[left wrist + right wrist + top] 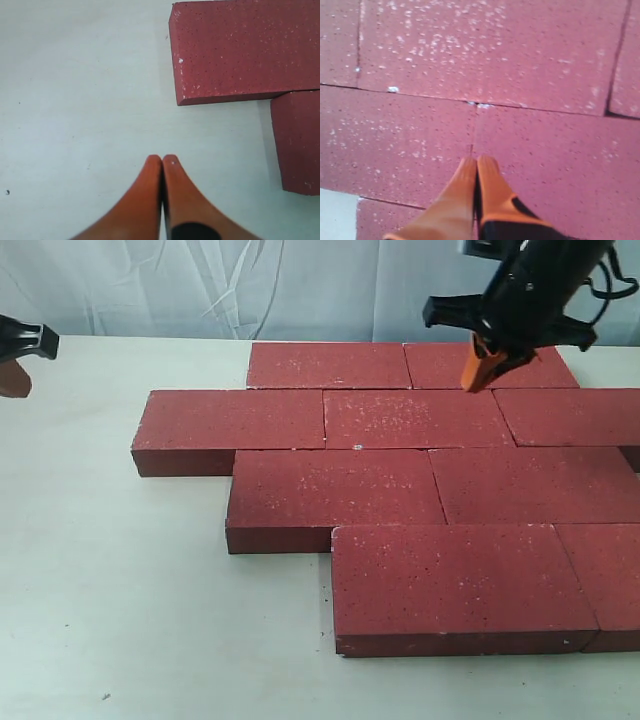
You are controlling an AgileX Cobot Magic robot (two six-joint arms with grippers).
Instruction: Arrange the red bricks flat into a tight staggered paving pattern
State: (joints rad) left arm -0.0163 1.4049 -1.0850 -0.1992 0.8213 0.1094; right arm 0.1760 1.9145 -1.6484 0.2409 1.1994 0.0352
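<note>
I see bricks [400,490] laid flat in staggered rows on table [110,590], joints mostly tight. R gripper [477,162] pressed together, empty, over a joint nr back rows. L gripper [162,160] pressed together too, over bare table left of bricks.

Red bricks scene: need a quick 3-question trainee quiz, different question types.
1. True or false: the right claw is gripping a brick.
2. What lies under the left claw? A) bare table B) a brick C) a tray
3. How many staggered rows do the red bricks form in the exterior view?
Key: 1 false, it is shut and empty; 2 A; 3 four.
</note>
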